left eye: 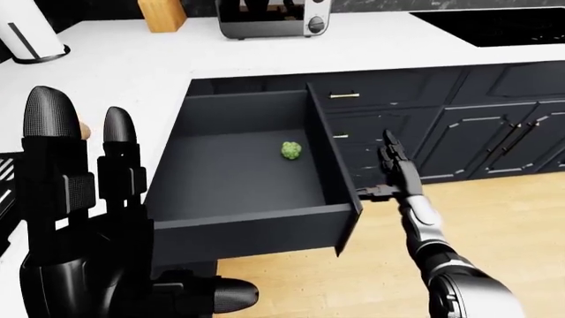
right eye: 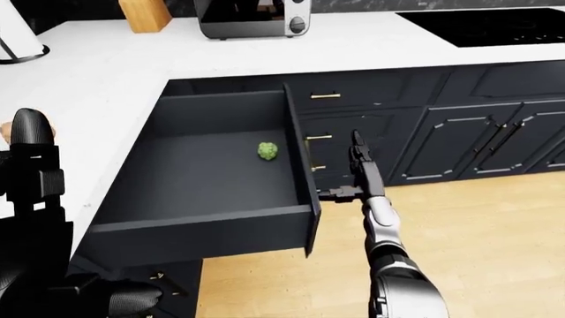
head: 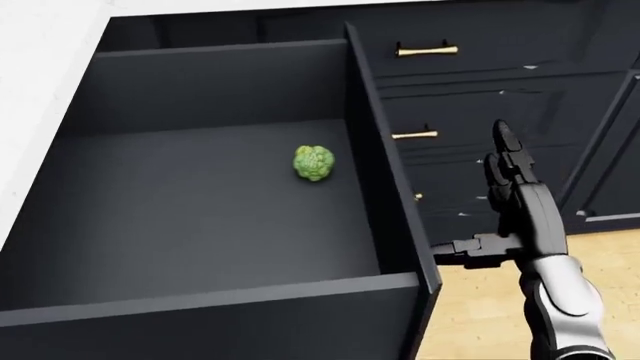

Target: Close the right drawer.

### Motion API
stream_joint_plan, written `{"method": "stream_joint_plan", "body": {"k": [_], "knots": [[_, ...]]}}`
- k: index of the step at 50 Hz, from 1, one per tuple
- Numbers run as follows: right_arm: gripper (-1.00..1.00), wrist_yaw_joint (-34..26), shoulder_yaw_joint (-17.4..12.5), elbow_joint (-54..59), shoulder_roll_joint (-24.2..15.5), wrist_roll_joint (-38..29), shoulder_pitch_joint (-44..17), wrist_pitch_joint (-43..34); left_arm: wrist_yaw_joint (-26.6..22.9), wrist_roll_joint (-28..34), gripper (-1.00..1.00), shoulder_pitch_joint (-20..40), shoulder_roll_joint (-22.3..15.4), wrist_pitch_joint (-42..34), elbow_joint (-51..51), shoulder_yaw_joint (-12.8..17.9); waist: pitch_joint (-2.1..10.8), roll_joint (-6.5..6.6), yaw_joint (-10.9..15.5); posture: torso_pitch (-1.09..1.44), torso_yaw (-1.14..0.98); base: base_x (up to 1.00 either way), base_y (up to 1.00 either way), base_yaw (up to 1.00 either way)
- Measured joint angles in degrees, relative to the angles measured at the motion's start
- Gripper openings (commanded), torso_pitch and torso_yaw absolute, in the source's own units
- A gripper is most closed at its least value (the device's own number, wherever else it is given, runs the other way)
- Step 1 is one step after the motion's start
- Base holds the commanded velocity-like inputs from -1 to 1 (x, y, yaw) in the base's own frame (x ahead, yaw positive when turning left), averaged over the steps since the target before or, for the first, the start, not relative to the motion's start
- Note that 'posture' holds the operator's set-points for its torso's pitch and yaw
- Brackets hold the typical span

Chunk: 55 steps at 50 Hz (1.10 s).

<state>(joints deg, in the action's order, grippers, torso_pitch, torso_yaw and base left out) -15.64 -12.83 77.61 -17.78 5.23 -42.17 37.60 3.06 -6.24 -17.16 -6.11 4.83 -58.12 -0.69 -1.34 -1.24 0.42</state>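
The dark right drawer (head: 386,187) stands pulled far out from under the white counter (left eye: 177,63). A small green broccoli-like lump (head: 313,163) lies on its floor. My right hand (head: 485,217) is open just right of the drawer's front panel, fingers pointing up and thumb reaching toward the panel's near corner. In the left-eye view my left hand (left eye: 88,205) is raised close to the camera at the left, fingers spread and holding nothing.
Dark cabinet fronts with gold handles (head: 427,51) fill the space right of the drawer. On the counter stand a toaster oven (left eye: 273,16), a wooden block (left eye: 161,13) and a white roll holder (left eye: 31,41). A black cooktop (left eye: 499,26) is at top right, with wooden floor (left eye: 503,218) below.
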Motion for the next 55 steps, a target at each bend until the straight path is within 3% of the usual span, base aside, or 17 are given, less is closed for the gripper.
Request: {"method": "stream_joint_plan", "body": {"k": [21, 55], "knots": [[1.0, -2.6, 2.8, -0.5, 3.6, -2.5, -3.5, -3.5, 0.0, -0.2, 1.0, 0.0, 0.0, 0.0, 0.0, 0.1, -0.24, 0.31, 0.1, 0.0, 0.0, 0.0, 0.0, 0.0], [1.0, -3.1, 4.7, -0.2, 9.0, -6.4, -7.2, -4.3, 0.3, -0.5, 1.0, -0.2, -0.5, 0.2, 0.0, 0.1, -0.15, 0.5, 0.1, 0.0, 0.0, 0.0, 0.0, 0.0]]}}
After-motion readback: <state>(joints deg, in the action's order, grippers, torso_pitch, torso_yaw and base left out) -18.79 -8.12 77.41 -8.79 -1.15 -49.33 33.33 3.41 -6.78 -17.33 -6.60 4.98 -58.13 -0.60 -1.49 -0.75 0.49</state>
